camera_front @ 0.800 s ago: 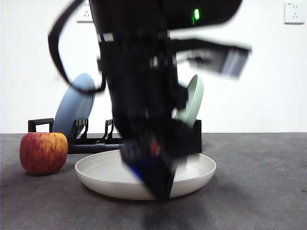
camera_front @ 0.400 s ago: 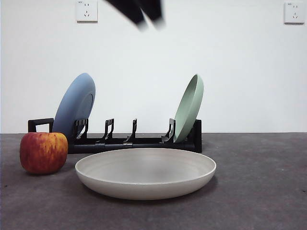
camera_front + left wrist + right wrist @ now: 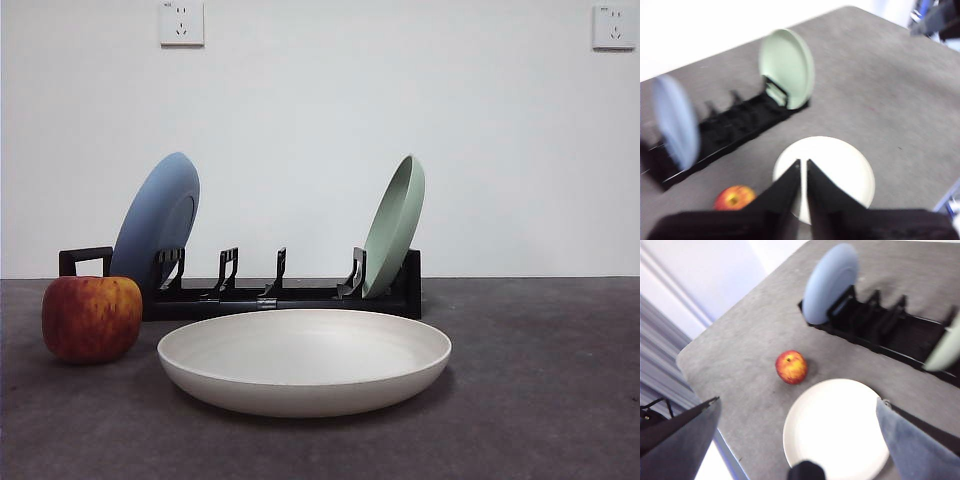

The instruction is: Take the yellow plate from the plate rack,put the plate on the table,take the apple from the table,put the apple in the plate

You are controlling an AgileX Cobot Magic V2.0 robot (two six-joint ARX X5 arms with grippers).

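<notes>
The yellow plate (image 3: pixel 303 360) lies flat on the table (image 3: pixel 540 380), with nothing in it. The apple (image 3: pixel 91 318) stands on the table just left of it, a small gap apart. Behind both runs the plate rack (image 3: pixel 280 297). Neither arm shows in the front view. In the left wrist view my left gripper (image 3: pixel 803 162) is shut on nothing, high above the plate (image 3: pixel 840 170) and the apple (image 3: pixel 734 198). My right gripper (image 3: pixel 799 400) is open and empty, also high, looking down on the plate (image 3: pixel 840 425) and the apple (image 3: pixel 791 367).
A blue plate (image 3: pixel 155 220) leans in the rack's left end by its looped handle, and a pale green plate (image 3: pixel 395 225) stands at its right end. The middle prongs hold nothing. A table edge lies near the apple's side in the right wrist view.
The dark arm that hung over the yellow plate a second ago has risen out of the front view. The plate and the apple have stayed where they were.
</notes>
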